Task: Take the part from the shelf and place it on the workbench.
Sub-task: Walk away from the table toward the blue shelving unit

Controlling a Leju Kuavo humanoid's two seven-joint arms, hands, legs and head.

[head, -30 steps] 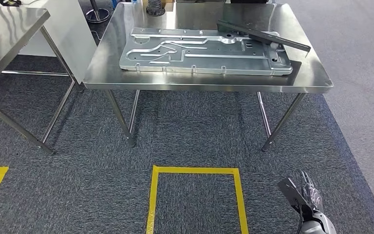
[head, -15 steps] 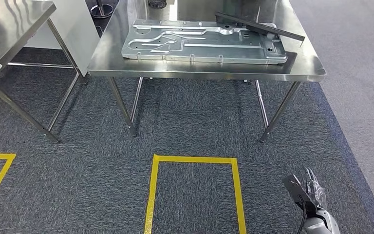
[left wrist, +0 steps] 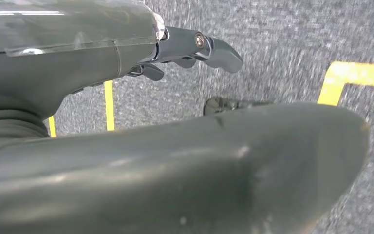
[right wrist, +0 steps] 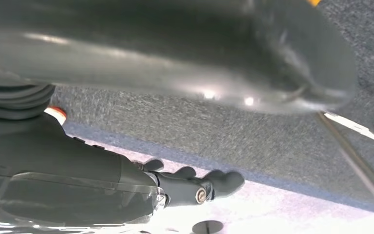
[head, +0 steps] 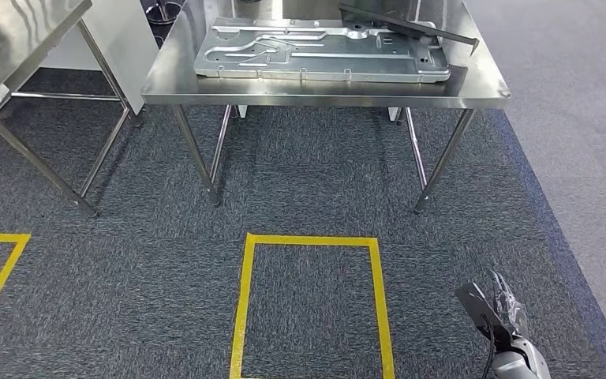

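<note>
A large stamped metal panel [head: 322, 50] lies flat on the steel tabletop [head: 473, 83], with a long dark bar [head: 406, 25] resting slantwise across its far right corner. If one of these is the task's part, it already sits on a bench; no shelf appears here, so which of the 2 is meant cannot be told.

The panel looks like thin pressed sheet: stiff along its ribs, likely to flex at the corners, fairly heavy for its thickness, smooth and slippery, with hard edges. A sound hold would be on the 2 long edges or at opposite corners, 1 hand each, keeping it level. The bar looks rigid and lighter; it would balance best gripped near its middle.

The right hand [head: 503, 316] hangs low beside the robot over the carpet, near the yellow floor marking [head: 312, 239]. Its fingers [right wrist: 214, 184] are loosely extended and hold nothing. The left hand [left wrist: 141, 53] also hangs over the carpet, its fingers [left wrist: 219, 51] slightly apart and empty.
</note>
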